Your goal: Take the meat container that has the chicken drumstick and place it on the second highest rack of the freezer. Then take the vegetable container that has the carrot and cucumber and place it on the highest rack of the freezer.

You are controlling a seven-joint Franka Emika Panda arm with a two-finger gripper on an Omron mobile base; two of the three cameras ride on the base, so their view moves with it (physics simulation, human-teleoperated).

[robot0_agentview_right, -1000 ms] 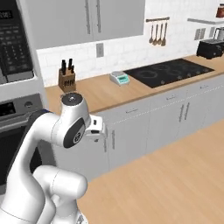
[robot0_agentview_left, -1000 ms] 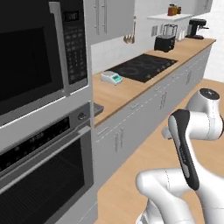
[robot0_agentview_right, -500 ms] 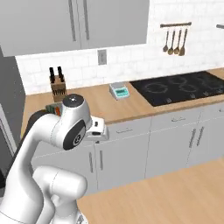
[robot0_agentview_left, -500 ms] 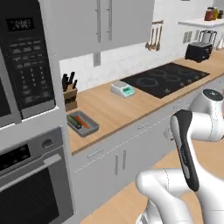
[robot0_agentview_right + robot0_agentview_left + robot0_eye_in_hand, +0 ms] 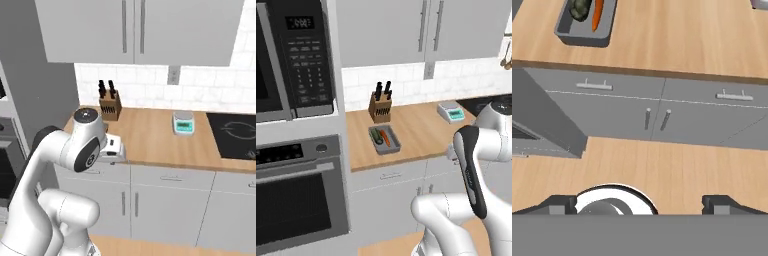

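We see an evenly bright, flat rendered light with no single source we can place. The wooden table shows no glare; the knife block near its back edge casts hardly any shadow. A soft dark band lies beneath the table's front edge above the cabinet fronts. All three views look slightly soft and coarse, with jagged edges, yet no motion blur or edge bending

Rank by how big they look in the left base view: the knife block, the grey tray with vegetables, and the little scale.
1. Grey tray
2. Knife block, close behind the tray
3. Scale
The tray sits nearer the camera, so its lead is unsure.
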